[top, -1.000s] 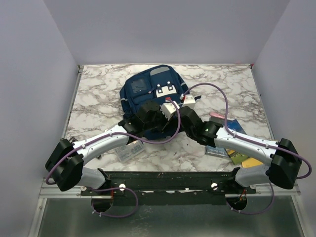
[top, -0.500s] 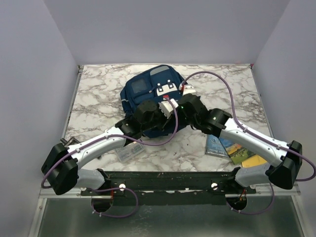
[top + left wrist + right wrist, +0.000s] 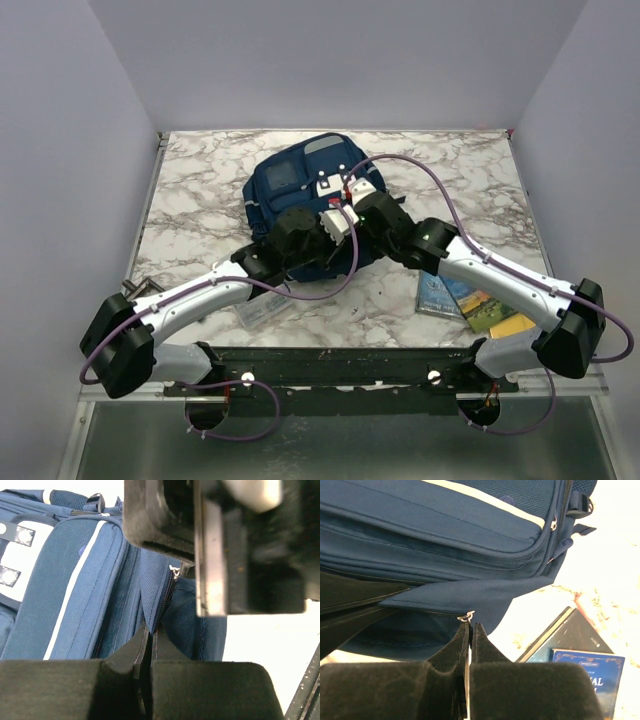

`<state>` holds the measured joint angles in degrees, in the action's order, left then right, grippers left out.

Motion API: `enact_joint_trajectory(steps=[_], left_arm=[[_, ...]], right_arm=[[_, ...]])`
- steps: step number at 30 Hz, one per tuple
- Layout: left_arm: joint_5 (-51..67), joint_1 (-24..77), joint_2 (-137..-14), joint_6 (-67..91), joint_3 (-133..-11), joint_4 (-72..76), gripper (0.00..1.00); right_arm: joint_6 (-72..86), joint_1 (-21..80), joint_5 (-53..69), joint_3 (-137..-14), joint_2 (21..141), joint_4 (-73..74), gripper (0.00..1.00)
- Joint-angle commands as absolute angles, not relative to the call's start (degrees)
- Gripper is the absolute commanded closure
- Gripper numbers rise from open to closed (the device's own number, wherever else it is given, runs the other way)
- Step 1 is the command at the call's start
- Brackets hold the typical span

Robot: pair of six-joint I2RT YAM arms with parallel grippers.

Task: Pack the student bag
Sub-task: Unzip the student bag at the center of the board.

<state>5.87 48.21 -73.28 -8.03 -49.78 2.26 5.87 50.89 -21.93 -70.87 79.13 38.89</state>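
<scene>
One student bag (image 3: 285,180), one box (image 3: 262,311) — three books (image 3: 440,295)

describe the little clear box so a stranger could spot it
On the marble table, find the big navy student bag in the middle. Come toward the arm bases on the left side: the clear box lies flat there, next to the left arm. It is the only see-through item; the books lie on the right side.
</scene>
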Motion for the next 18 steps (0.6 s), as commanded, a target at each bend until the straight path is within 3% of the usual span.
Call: enact_joint_trajectory(steps=[1, 9, 18], left_arm=[[-2.1, 47.6, -67.7, -10.5, -49.2, 7.0, 1.0], [-5.1, 47.6, -62.5, -13.5, -45.1, 11.0, 1.0], [-1.0, 48.5, -58.8, -15.1, -43.2, 13.7, 1.0]], right_arm=[[-3.7, 46.9, -31.0, -66.6, 79.9, 39.8, 1.0], [-9.4, 36.4, -19.9, -56.3, 80.1, 20.1, 1.0], [-5.5, 24.9, -12.6, -54.3, 91.4, 0.6, 1.0]])
